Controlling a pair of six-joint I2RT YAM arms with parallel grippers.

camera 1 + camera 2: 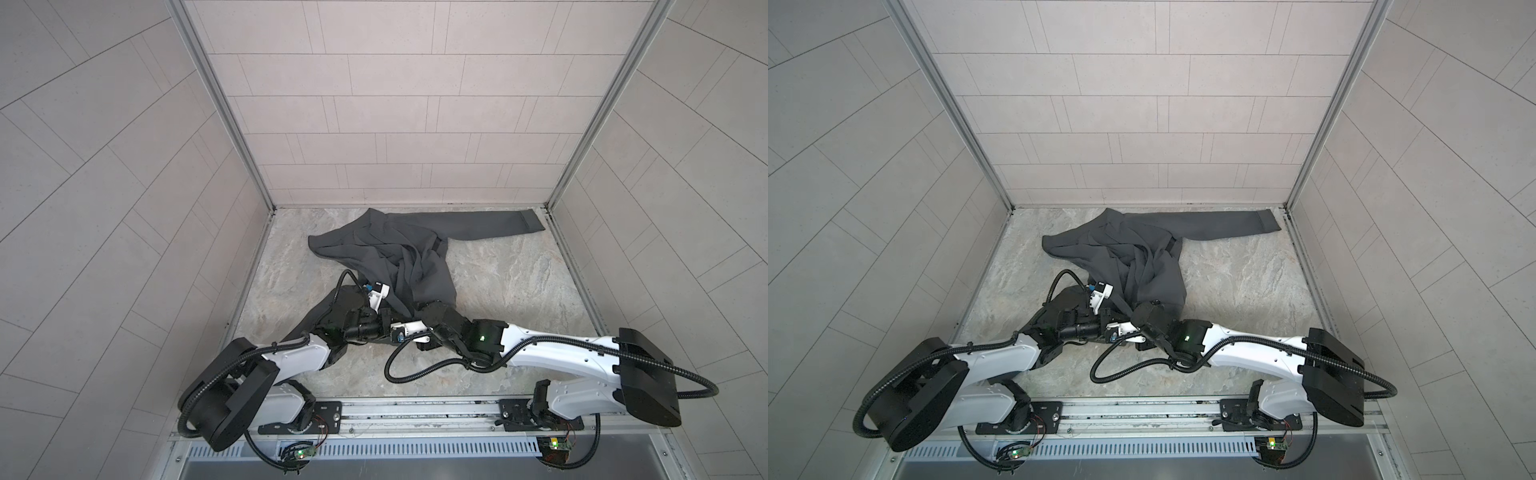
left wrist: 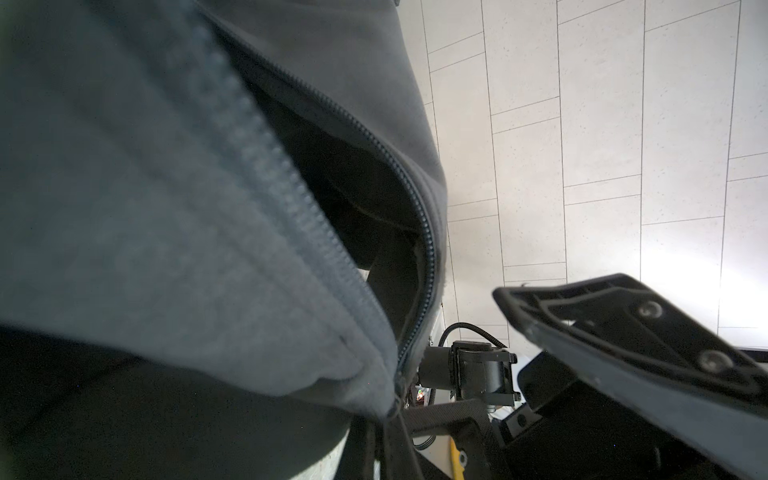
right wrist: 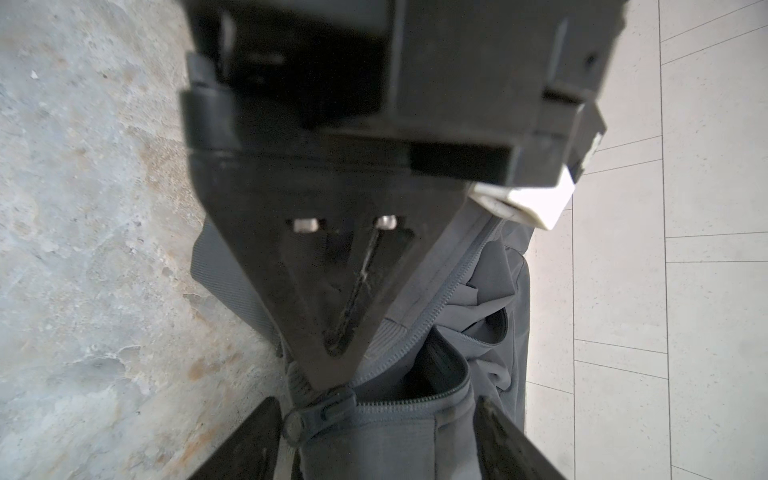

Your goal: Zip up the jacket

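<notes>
The grey jacket (image 1: pixel 415 266) lies all crumpled in the middle of the stone-look table (image 1: pixel 519 299). One sleeve (image 1: pixel 478 224) is stretched out toward the far right corner. Both arms meet at the jacket's near end, where the zipper starts. The left gripper (image 3: pixel 326 374) is squeezed tight on the cloth right by the bottom of the zipper. I think it pins that spot so the jacket will not slide when the zipper gets pulled. The right gripper (image 3: pixel 376 411) has its two fingers spread wide, one on each side of the zipper pull (image 3: pixel 330 409), and it holds nothing yet. Past the pull the two rows of zipper teeth (image 2: pixel 291 199) gape apart, so the jacket looks almost fully unzipped. The bunched folds up the front may get in the way, because the zipper line is not straight. The left gripper also sits very close to the pull, so there is little room. Tiled walls (image 1: pixel 374 124) stand around the table.
</notes>
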